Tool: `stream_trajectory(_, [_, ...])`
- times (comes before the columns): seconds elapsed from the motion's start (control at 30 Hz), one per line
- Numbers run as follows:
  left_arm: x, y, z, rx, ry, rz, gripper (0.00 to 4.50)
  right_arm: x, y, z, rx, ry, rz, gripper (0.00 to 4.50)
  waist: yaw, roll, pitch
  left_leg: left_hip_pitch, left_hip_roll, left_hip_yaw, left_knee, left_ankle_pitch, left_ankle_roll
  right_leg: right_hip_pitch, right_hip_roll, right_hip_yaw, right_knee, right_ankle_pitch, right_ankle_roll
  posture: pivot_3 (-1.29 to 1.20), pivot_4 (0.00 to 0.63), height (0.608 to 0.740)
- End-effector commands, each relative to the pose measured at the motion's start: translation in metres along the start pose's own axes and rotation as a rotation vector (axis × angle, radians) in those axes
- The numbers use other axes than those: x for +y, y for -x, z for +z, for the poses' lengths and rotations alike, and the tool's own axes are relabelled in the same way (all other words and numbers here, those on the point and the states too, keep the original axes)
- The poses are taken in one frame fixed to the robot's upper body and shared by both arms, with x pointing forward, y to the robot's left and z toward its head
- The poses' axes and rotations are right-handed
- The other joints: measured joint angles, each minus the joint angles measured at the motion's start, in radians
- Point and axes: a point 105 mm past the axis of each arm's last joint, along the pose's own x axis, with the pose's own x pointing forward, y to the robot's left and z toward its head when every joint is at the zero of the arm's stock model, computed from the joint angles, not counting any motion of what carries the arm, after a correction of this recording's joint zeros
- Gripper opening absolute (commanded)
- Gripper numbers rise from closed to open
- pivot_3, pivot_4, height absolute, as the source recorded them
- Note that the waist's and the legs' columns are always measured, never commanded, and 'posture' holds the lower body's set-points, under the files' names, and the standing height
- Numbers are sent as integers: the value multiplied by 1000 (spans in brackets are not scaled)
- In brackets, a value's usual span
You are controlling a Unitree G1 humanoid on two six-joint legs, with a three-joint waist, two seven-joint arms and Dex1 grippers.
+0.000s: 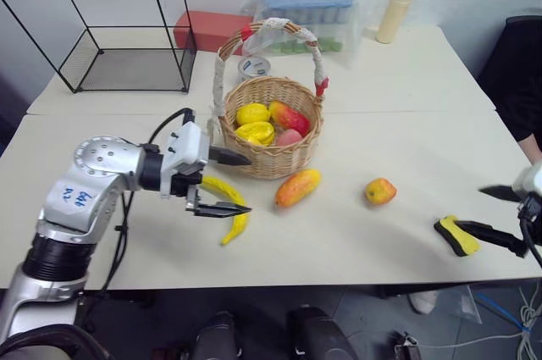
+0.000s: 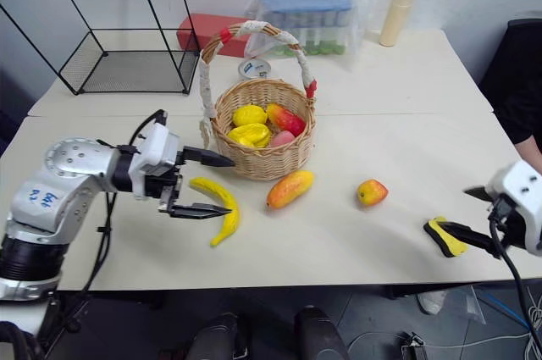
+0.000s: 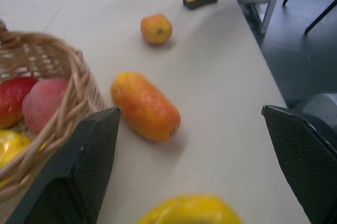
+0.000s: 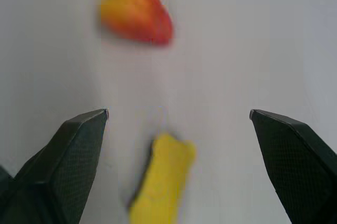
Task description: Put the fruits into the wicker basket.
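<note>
banana [image 1: 227,205] lies low and left of centre on the table [image 1: 398,106], under the left gripper [image 1: 235,182], whose fingers stand wide apart and empty. right gripper [image 1: 501,216], at the right edge, gapes open over a yellow block [image 1: 457,235]. mango [image 1: 297,187] and small round fruit [image 1: 380,191] lie mid-frame. wicker basket [image 1: 273,161] sits behind, already holding fruit.

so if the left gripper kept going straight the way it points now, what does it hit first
Probably the mango: the open left gripper hangs over the banana, aimed past the wicker basket wall. Depth is unclear.
</note>
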Motion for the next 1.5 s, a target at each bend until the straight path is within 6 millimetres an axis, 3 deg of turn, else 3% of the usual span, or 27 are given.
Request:
stream_trajectory(0.03, [4, 15, -9, 113, -113, -19, 4500, 30, 2, 50, -157, 29, 199, 4481, 2, 0, 0, 0, 0, 0, 0, 0, 0, 0, 0, 0, 0, 0, 0, 0, 150, 740])
stream_trajectory(0.1, [10, 20, -26, 232, -195, -59, 4500, 54, 0, 79, -257, 51, 361, 4481, 3, 0, 0, 0, 0, -1, -1, 0, 0, 0, 0, -1, -2, 0, 0, 0, 150, 740])
stream_trajectory(0.23, [16, 10, -38, 304, -312, -167, 4500, 79, -7, 108, -335, 104, 490, 4481, 15, 0, 0, -2, 0, -2, 0, -2, 3, 1, -2, -2, -5, 0, 0, 0, 150, 740])
stream_trajectory(0.37, [27, -9, -44, 315, -396, -210, 4500, 89, -14, 117, -349, 124, 504, 4481, 31, 0, 0, -9, -1, -1, 4, -6, 9, -4, -5, -2, -6, 1, 1, 0, 150, 740])
stream_trajectory(0.63, [38, -21, -66, 387, -421, -236, 4500, 90, -17, 116, -366, 113, 430, 4481, 27, 0, 0, -19, -1, 0, 9, -7, 11, -14, -4, -2, -3, 2, 3, 0, 150, 740])
stream_trajectory(0.83, [36, -25, -79, 414, -382, -274, 2804, 92, -14, 111, -360, 106, 406, 4500, 26, 0, 0, -18, 0, 0, 14, -8, 13, -14, -3, -1, 3, 2, 3, 0, 150, 740])
stream_trajectory(1.1, [34, -23, -81, 380, -339, -252, 569, 89, -16, 106, -343, 112, 388, 4500, 27, 0, 0, -18, 0, 0, 14, -7, 12, -14, -4, -2, 5, 2, 3, 0, 150, 740])
stream_trajectory(1.23, [26, -22, -56, 222, -207, -206, 447, 88, -16, 106, -346, 114, 378, 4500, 25, 0, 0, -18, 0, 0, 14, -7, 11, -14, -4, -2, 6, 2, 3, 0, 150, 740])
stream_trajectory(1.4, [24, -23, 20, -79, 38, -104, 447, 88, -18, 105, -353, 104, 368, 4500, 29, -1, 1, -19, 0, -3, 16, -6, 10, -13, -4, -3, 7, 2, 3, 0, 150, 740])
stream_trajectory(1.5, [43, -25, 52, -128, 174, 40, 447, 89, -20, 104, -356, 101, 363, 4500, 30, -1, 1, -18, 0, -5, 17, -6, 10, -10, -4, -4, 6, 1, 3, 0, 150, 740])
